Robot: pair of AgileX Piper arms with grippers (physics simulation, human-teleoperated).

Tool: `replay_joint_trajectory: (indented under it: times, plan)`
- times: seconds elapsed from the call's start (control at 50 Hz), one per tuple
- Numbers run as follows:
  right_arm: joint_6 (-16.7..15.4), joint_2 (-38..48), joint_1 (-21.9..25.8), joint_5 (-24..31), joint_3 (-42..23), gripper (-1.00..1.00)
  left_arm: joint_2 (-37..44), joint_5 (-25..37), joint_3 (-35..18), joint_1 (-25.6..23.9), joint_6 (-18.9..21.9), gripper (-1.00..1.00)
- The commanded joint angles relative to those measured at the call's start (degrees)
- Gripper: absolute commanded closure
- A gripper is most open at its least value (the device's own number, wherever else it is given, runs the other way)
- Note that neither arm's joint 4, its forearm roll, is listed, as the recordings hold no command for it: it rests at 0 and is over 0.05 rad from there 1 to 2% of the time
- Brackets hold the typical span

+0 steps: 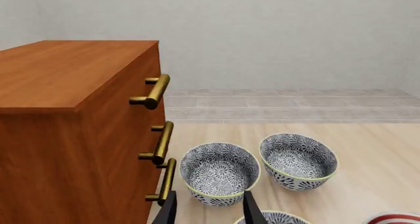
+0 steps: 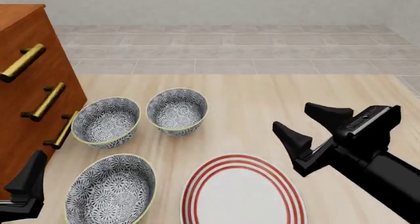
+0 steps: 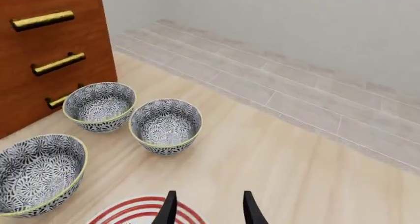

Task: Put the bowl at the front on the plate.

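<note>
The bowl (image 2: 111,190) at the front has a dark floral pattern and a pale green rim. It stands on the table near the front left, empty and upright. The plate (image 2: 243,197), white with red rings, lies just to its right with nothing on it. My left gripper (image 1: 210,210) is open, low at the front left beside the bowl; only one of its fingers (image 2: 31,177) shows in the front view. My right gripper (image 2: 290,117) is open and hovers above the table, right of the plate's far edge. The right wrist view shows the bowl (image 3: 36,174) and the plate's rim (image 3: 141,208).
Two look-alike bowls (image 2: 106,121) (image 2: 177,111) stand side by side behind the front bowl. A wooden dresser (image 2: 26,86) with brass handles fills the left side, close to the left bowls. Bare wooden tabletop (image 2: 276,96) stretches to the right and back.
</note>
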State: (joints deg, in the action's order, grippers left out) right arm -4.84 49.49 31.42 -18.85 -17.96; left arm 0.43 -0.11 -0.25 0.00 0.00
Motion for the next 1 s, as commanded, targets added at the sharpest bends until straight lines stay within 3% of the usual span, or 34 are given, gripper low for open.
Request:
replay_joint_trajectory:
  times: [0.02, 0.3, 0.76, 1.0]
  plan:
    - [-0.5, 8.5, 5.9, 2.7, -6.5, -1.0, 0.0, 0.0, 0.0, 0.0, 0.0, -1.0]
    - [-0.8, 13.8, 10.9, 7.4, -12.3, -1.0, 0.0, 0.0, 0.0, 0.0, 0.0, -1.0]
    - [4.8, 23.9, 19.4, 13.4, -22.3, -1.0, 0.0, 0.0, 0.0, 0.0, 0.0, -1.0]
    - [5.4, 28.1, 22.1, 17.5, -26.9, -1.0, 0.0, 0.0, 0.0, 0.0, 0.0, -1.0]
